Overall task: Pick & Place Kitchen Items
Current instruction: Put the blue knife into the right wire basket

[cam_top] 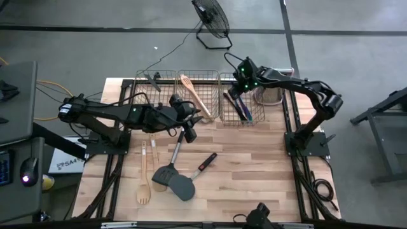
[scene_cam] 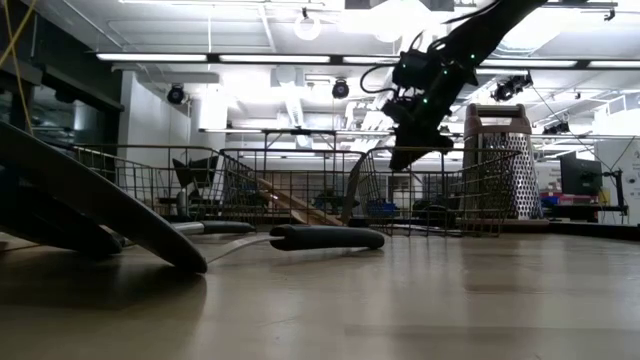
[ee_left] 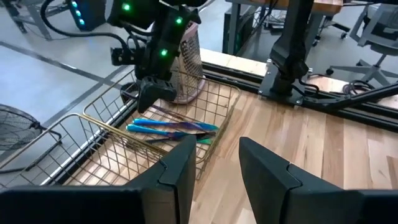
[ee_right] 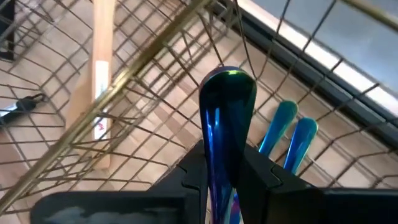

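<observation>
My right gripper hangs over the right wire basket, shut on a shiny blue-purple spoon. It also shows in the low view. Slim blue and teal pieces lie on that basket's floor. My left gripper is open and empty, and it hovers at the table's middle over the handle of a dark grey spatula. A second spatula, a wooden fork and a wooden spoon lie flat on the table. My right gripper pinches the blue-purple spoon between its two fingers. The spoon's rounded handle end sticks out past the fingertips, along the fingers. The rest of it is hidden behind the gripper. The spoon is held low over the right basket.
Three wire baskets stand along the far edge. The middle basket holds a wooden fork, and the left basket holds a dark tool. A metal box grater stands upright just right of the right basket. The table's near right part is bare wood.
</observation>
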